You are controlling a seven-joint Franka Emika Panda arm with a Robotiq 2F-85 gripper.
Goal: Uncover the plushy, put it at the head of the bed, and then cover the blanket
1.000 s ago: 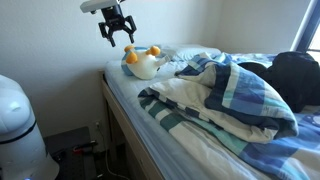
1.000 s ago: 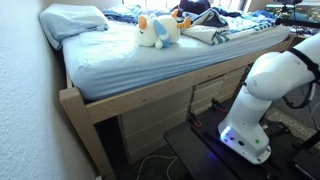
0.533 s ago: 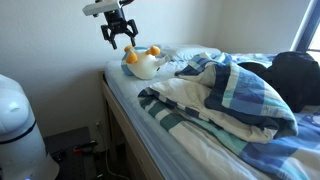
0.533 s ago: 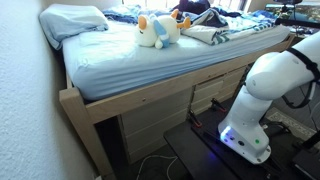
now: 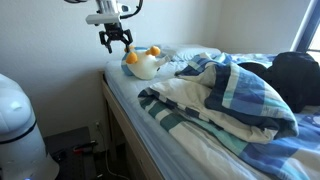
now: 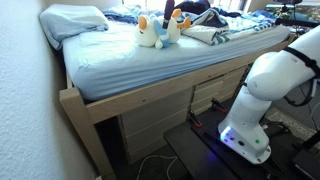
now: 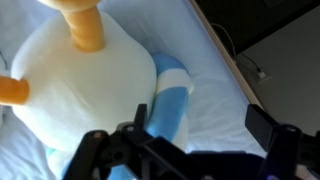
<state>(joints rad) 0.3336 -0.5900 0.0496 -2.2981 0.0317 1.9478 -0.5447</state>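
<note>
The plushy (image 5: 143,64), white with orange parts, lies uncovered on the bed (image 5: 196,152) near the wall end. It also shows in an exterior view (image 6: 151,33) and fills the wrist view (image 7: 88,92), with a teal part beside it. My gripper (image 5: 117,41) hangs open just above and beside the plushy, its fingers dark against the toy (image 6: 168,27). In the wrist view the gripper (image 7: 185,140) holds nothing, and the jaws stand wide over the toy's edge and the sheet. The striped blanket (image 5: 232,96) is bunched toward the middle of the bed.
A white pillow (image 6: 74,20) lies at the bed's end near the wall. A black bundle of fabric (image 5: 297,76) sits behind the blanket. The pale wooden frame (image 6: 150,100) runs along the side. The robot's white base (image 6: 266,88) stands on a black table beside the bed.
The gripper has come down and a little sideways toward the plushy, staying open. The plushy and the blanket have not moved.
</note>
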